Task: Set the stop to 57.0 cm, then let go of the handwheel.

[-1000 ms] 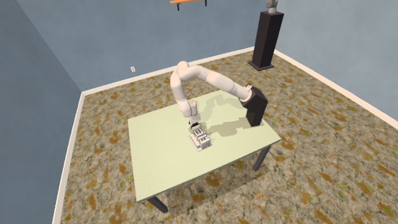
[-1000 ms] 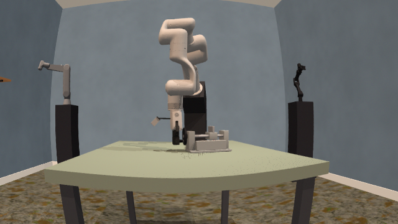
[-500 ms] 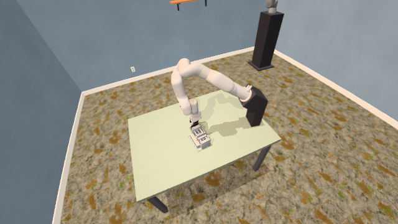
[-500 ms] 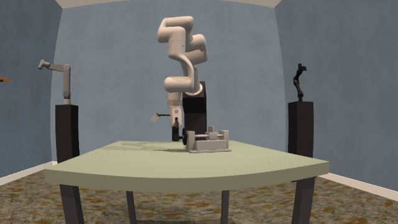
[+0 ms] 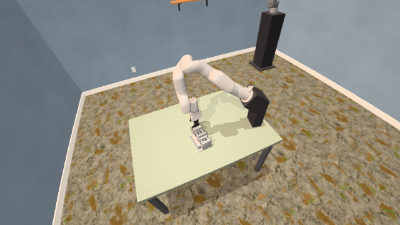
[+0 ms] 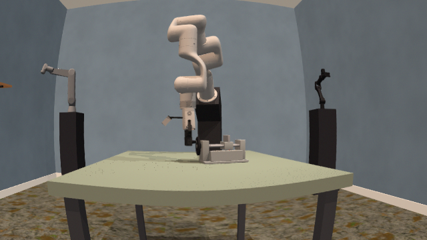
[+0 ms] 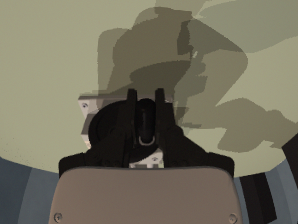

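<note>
A small grey stop fixture [image 5: 201, 140] stands near the middle of the pale green table; it also shows in the exterior view [image 6: 223, 151]. It has a base, a screw rod and a sliding stop block [image 6: 228, 144]. A dark handwheel [image 6: 197, 146] sits at its left end. My gripper [image 6: 188, 139] hangs straight down at that end and is shut on the handwheel's handle. In the wrist view the black fingers close on a dark handle over the round wheel [image 7: 107, 128]. No scale reading is legible.
The arm's black base pedestal [image 5: 257, 107] stands on the table's far right edge. Black pedestals [image 6: 71, 141] [image 6: 321, 137] with other arms stand beyond the table on the left and right. A small grey tag [image 6: 166, 120] sticks out beside the wrist.
</note>
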Robot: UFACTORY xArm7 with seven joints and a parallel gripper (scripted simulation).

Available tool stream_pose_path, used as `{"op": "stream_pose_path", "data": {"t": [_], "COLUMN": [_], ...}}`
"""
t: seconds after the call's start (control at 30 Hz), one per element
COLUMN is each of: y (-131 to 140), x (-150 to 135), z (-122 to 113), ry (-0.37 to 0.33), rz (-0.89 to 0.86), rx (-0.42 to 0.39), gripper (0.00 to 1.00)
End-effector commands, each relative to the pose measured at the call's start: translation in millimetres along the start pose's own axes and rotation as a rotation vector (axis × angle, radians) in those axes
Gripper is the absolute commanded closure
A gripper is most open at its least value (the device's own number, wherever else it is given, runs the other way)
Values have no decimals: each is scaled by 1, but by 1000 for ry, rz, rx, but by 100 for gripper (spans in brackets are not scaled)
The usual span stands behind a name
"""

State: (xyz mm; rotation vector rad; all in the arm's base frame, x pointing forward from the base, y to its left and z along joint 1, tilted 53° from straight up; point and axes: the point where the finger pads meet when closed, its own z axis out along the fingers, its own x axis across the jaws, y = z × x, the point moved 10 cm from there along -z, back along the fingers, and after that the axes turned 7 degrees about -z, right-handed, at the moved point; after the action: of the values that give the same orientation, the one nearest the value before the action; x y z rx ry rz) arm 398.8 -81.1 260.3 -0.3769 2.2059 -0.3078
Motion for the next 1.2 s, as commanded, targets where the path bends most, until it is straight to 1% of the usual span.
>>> {"op": "stream_pose_path", "data": {"t": [0.0, 0.03, 0.13, 0.23, 0.37, 0.53, 1.17], "y": [-1, -1, -3, -5, -6, -6, -6], "x": [-11, -11, -26, -43, -49, -52, -53], "z": [-8, -8, -10, -3, 4, 11, 23], "ry": [-5, -5, -5, -5, -5, -5, -5], "rz": [0, 0, 0, 0, 0, 0, 0], "rx": [5, 5, 5, 5, 5, 5, 5], "gripper": [94, 94, 94, 94, 94, 94, 94]}}
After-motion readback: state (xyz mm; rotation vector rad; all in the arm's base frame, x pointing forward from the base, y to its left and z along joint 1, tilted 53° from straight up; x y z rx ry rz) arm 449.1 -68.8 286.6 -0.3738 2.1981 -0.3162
